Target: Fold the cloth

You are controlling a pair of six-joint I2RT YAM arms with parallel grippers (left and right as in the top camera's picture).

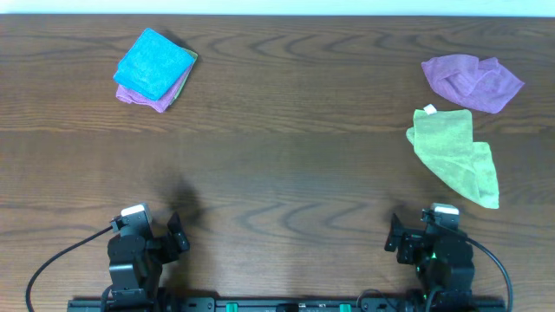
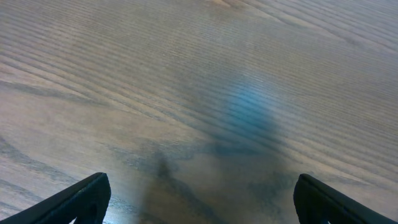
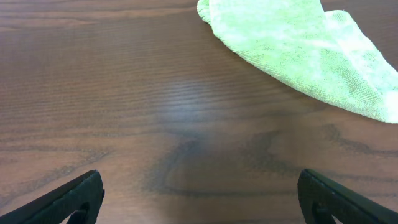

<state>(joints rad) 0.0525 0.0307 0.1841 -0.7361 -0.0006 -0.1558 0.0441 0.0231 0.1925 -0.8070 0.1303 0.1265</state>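
Observation:
A crumpled light green cloth (image 1: 455,156) lies at the right of the wooden table; its near edge shows at the top of the right wrist view (image 3: 298,43). A crumpled purple cloth (image 1: 473,81) lies just behind it. My left gripper (image 1: 178,232) sits near the front left edge, open and empty, its fingertips wide apart over bare wood (image 2: 199,202). My right gripper (image 1: 393,236) sits near the front right edge, open and empty (image 3: 199,199), a short way in front of the green cloth.
A stack of folded cloths (image 1: 156,69), blue on top of green and purple ones, lies at the back left. Black cables run from both grippers to the front edge. Bare wood lies between the arms.

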